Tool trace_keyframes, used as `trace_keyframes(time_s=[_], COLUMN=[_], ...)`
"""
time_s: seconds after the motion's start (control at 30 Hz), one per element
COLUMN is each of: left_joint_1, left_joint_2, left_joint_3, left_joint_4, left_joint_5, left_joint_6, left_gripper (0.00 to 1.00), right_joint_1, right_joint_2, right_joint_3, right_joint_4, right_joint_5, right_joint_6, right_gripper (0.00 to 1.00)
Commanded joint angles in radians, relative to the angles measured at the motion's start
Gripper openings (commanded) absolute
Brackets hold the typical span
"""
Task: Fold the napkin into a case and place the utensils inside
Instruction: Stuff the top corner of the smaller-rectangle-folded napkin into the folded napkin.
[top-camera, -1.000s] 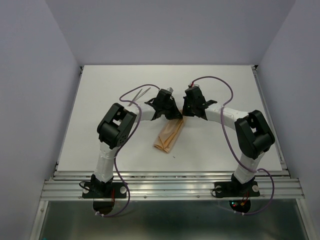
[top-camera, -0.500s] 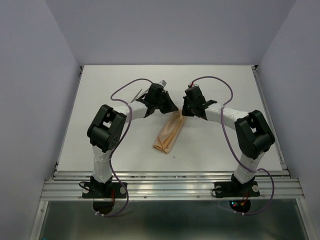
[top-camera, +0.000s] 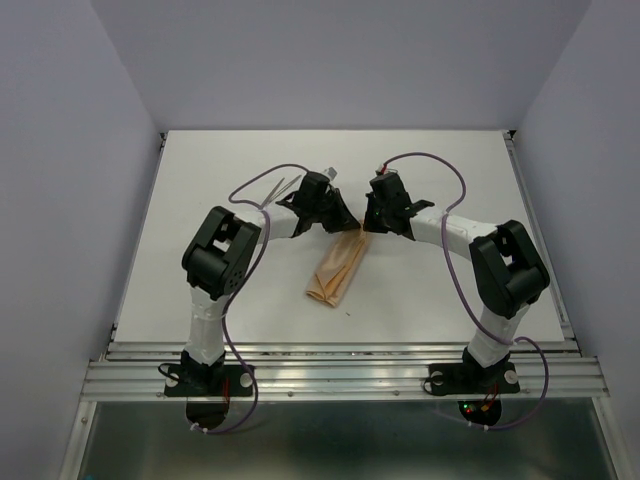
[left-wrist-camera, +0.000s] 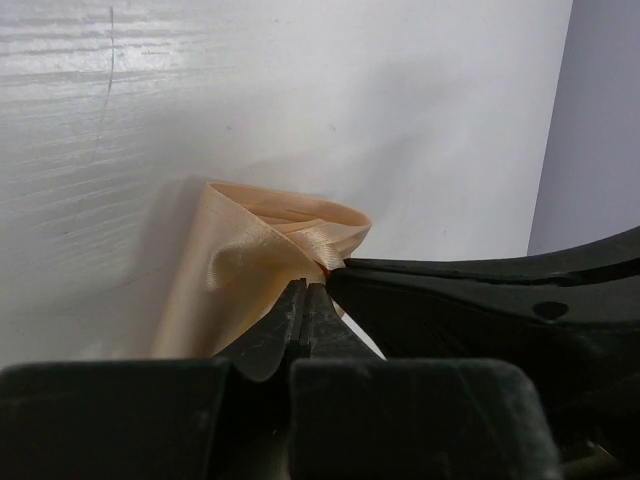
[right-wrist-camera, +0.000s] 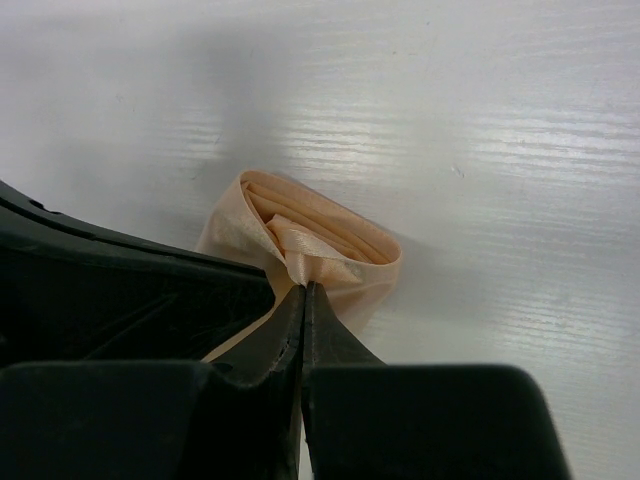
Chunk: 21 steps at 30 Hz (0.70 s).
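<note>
Peach-orange cloth sits at the middle of the top view. The napkin (top-camera: 338, 268), folded into a narrow pouch, lies on the white bench (top-camera: 450, 290) and slants from the centre of the frame toward the lower left. Its upper end lies under the two wrists. The left arm (top-camera: 300, 215) reaches in from the left and the right arm (top-camera: 420, 222) from the right, their tips close together over that end. From here the wrists hide both sets of jaws. The utensils (top-camera: 283, 187) show as thin silver handles on the bench, just upper left of the left wrist and apart from the cloth. They are too small to tell which pieces they are.

In the left wrist view the left jaws are pressed together at lower centre, with the edge of the napkin (left-wrist-camera: 235, 265) against their tips. From there the cloth rises to the upper left as a curled, open mouth with layers inside. A black part of the right arm (left-wrist-camera: 480, 300) crosses the right side and meets the cloth just beside those tips. A lilac wall (left-wrist-camera: 600, 100) fills the right edge.

In the right wrist view the right jaws are clamped tight at lower centre on a small fold of the napkin (right-wrist-camera: 330, 240) rim. The mouth gapes as an oval just above the tips. A black part of the left arm (right-wrist-camera: 120, 290) fills the lower left, against the cloth's left side.
</note>
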Motion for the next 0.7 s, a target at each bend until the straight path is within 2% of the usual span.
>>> trace_keyframes(time_s=[0.0, 0.23, 0.67], left_joint_1=[-0.009, -0.014, -0.031], left_joint_2=[0.015, 0.024, 0.071], left_joint_3=[0.028, 0.007, 0.056], left_joint_4=[0.040, 0.109, 0.127], left_joint_5=[0.050, 0.070, 0.076], left_joint_6=[-0.006, -0.049, -0.080], left_gripper=[0.00, 0.00, 0.00], right_joint_1=[0.002, 0.002, 0.002], right_joint_2=[-0.017, -0.011, -0.008], right_joint_3=[0.017, 0.023, 0.022], right_joint_4=[0.037, 0.037, 0.039], right_joint_5=[-0.008, -0.025, -0.044], right_joint_6=[0.010, 0.012, 0.013], right_gripper=[0.01, 0.01, 0.01])
